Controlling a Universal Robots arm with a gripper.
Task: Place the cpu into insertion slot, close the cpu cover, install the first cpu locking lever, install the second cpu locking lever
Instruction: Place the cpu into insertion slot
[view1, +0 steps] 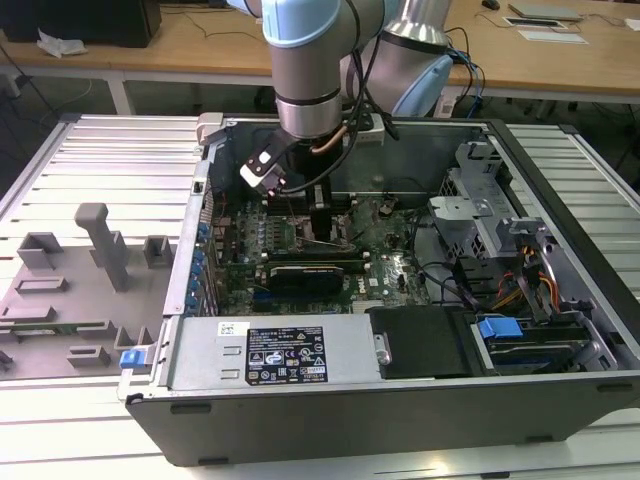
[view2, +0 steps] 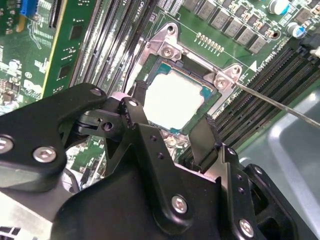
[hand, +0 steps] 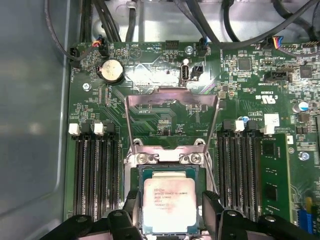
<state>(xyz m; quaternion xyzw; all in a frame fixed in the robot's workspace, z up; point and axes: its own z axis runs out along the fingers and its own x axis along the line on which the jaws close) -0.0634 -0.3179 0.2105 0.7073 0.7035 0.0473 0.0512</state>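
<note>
Robot arm (view1: 310, 90) of silver-grey metal tubes with pale blue joint caps (view1: 300, 20). Black cables (view1: 355, 120) loop beside its wrist. Its claw (view2: 170, 120) is matte black and angular, its linked bars studded with round silver screws (view2: 179, 203).

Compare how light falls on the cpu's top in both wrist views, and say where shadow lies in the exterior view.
Second wrist view: glare bleaches the cpu top near white. First wrist view: it is evenly lit grey, its print visible. Exterior view: shadow lies inside the case, beneath the arm.
</note>
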